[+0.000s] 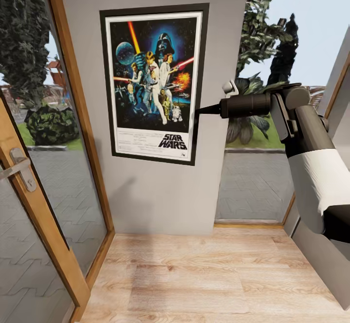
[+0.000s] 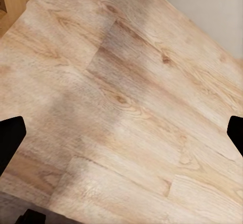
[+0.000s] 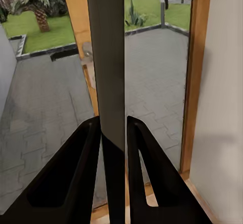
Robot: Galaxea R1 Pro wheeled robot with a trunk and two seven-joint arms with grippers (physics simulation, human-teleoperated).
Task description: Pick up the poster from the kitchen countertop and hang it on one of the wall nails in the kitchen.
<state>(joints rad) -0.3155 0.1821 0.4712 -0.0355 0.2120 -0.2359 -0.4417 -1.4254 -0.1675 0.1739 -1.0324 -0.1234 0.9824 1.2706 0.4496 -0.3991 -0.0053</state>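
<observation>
Head view: the upright black-framed film poster [image 1: 154, 83], white-bordered, reads "STAR WARS" at its foot and lies flat against the plain light grey wall panel [image 1: 160, 196]. The right gripper [image 1: 201, 110] meets its right edge.

Left wrist view: the left gripper [image 2: 121, 133] hangs spread wide above the pale wood plank floor [image 2: 126, 107].

Right wrist view: 2 black fingers [image 3: 76, 173] pinch the poster's thin edge between them.

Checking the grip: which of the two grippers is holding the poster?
The right gripper: its fingers pinch the poster's right edge; the left gripper hangs open over the wood floor.
</observation>
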